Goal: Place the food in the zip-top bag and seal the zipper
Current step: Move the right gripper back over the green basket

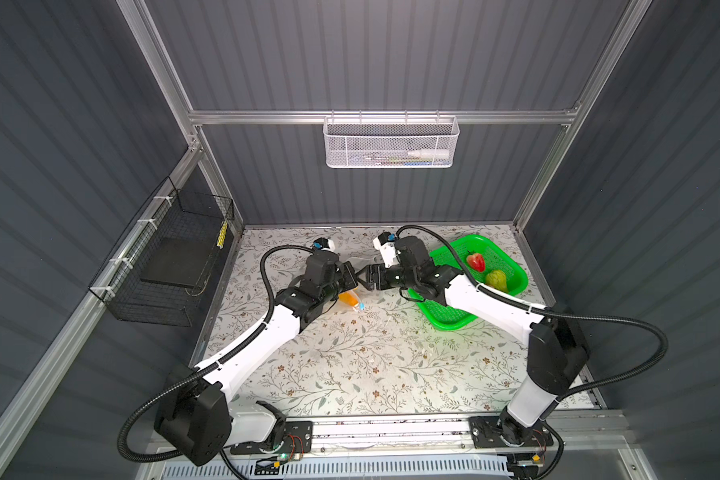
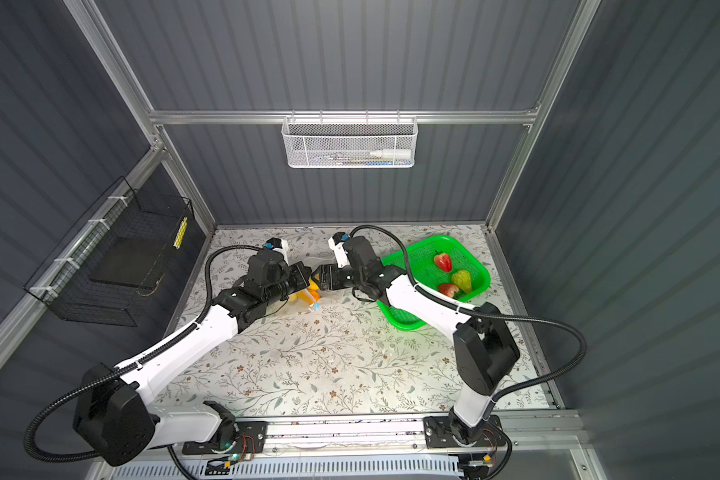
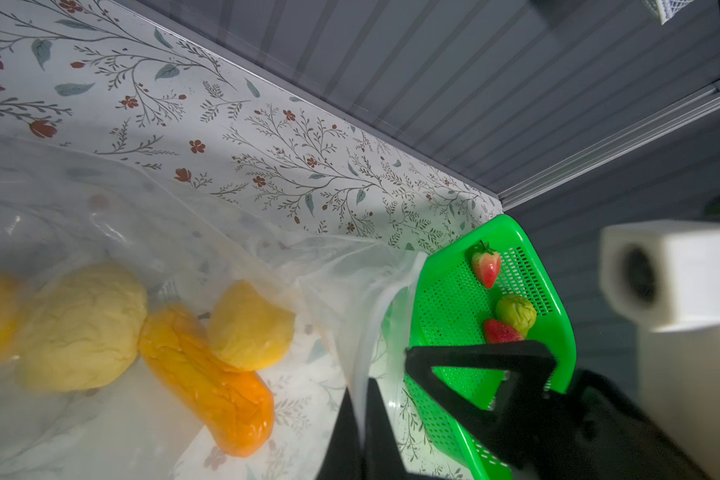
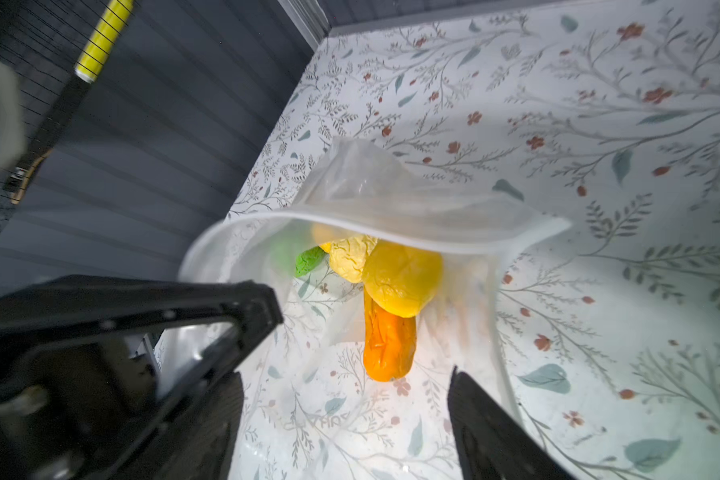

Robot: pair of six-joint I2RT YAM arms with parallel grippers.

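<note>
The clear zip-top bag lies on the floral table with its mouth held up. My left gripper is shut on the bag's rim. The zipper strip arches across the mouth, and its light-blue slider shows in both top views. Inside the bag lie an orange piece, a yellow fruit, a pale bumpy one and a green one. My right gripper stands open at the mouth, holding nothing. Two red strawberries and a green fruit sit in the basket.
The green perforated basket stands at the back right, partly under my right arm. A black wire basket hangs on the left wall. A white mesh basket hangs on the back wall.
</note>
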